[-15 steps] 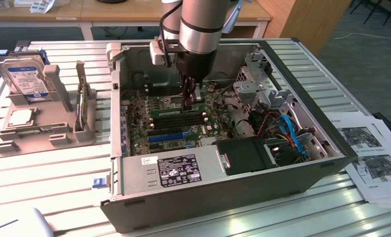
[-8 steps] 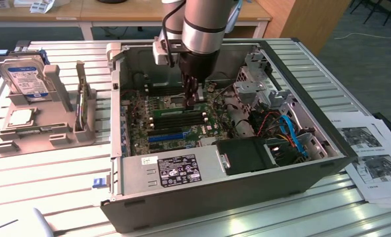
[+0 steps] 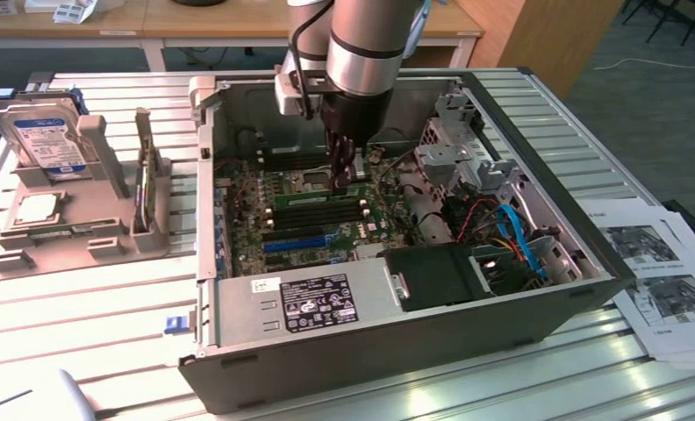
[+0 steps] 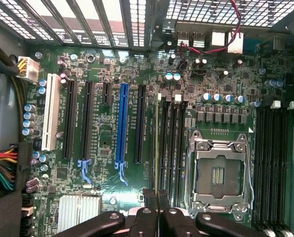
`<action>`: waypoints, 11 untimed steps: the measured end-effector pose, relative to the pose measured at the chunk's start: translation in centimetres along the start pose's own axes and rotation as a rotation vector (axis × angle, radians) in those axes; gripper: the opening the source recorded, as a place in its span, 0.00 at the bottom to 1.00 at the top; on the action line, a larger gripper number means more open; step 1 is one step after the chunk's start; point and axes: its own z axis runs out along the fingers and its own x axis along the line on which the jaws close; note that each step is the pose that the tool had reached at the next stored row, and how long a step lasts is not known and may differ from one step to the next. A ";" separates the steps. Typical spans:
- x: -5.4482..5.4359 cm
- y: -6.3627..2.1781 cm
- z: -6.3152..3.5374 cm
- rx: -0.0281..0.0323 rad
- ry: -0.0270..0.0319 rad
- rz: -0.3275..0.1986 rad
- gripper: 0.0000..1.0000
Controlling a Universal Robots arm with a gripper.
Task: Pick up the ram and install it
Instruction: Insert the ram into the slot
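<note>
The ram (image 3: 312,198) is a thin green stick standing on edge on the motherboard inside the open computer case (image 3: 582,289). It lies along the bank of black memory slots (image 4: 174,143) beside the CPU socket (image 4: 218,173). In the wrist view the ram (image 4: 157,143) shows edge-on as a narrow line. My gripper (image 3: 345,178) reaches straight down into the case. Its two dark fingers (image 4: 150,200) are pressed together on the ram's upper edge, near one end. I cannot tell whether the stick is fully seated in its slot.
A blue expansion slot (image 4: 121,123) and black card slots lie next to the memory bank. The power supply (image 3: 312,303) and coloured cables (image 3: 512,237) crowd the case's near side. A hard drive (image 3: 49,145) stands in a grey holder on the exterior view's left. Papers (image 3: 663,281) lie on its right.
</note>
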 end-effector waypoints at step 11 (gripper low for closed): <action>0.0 -0.03 0.67 0.0002 -0.0004 0.008 0.12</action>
